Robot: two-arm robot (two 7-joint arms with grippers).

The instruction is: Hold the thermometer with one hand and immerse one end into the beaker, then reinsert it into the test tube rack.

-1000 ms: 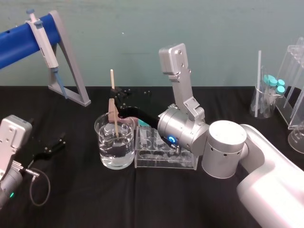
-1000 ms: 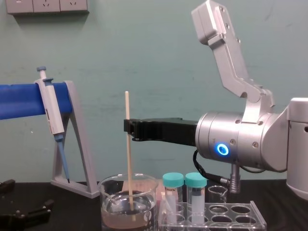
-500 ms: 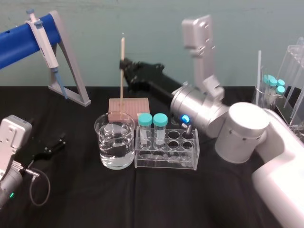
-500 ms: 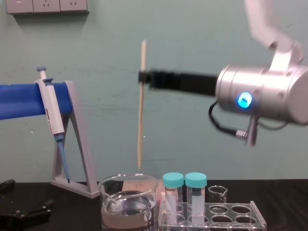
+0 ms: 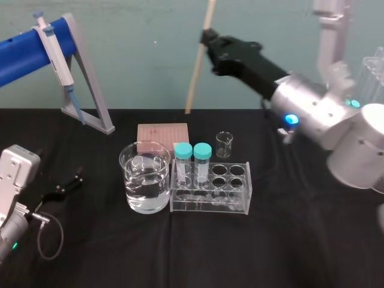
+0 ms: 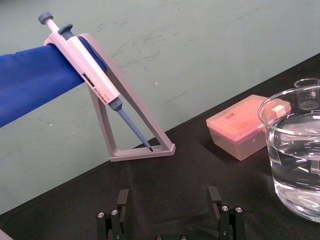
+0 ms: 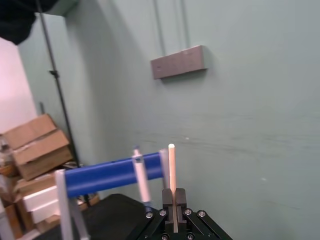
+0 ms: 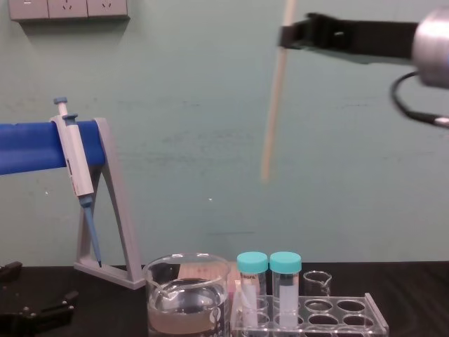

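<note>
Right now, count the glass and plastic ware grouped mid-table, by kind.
Beakers: 2, the beaker and a tiny beaker
Capped tubes: 2
Test tube rack: 1
Pink box: 1
Total: 6

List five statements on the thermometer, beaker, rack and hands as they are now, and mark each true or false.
1. The right hand holds the thermometer high above the table. True.
2. The thermometer's lower end sits in the beaker. False: it hangs in the air, well above the beaker.
3. Two capped tubes stand in the rack. True.
4. The left hand grips the pipette. False: it is open and low at the table's left; the pipette hangs on the stand.
5. The rack stands to the beaker's left. False: it is on the beaker's right.
</note>
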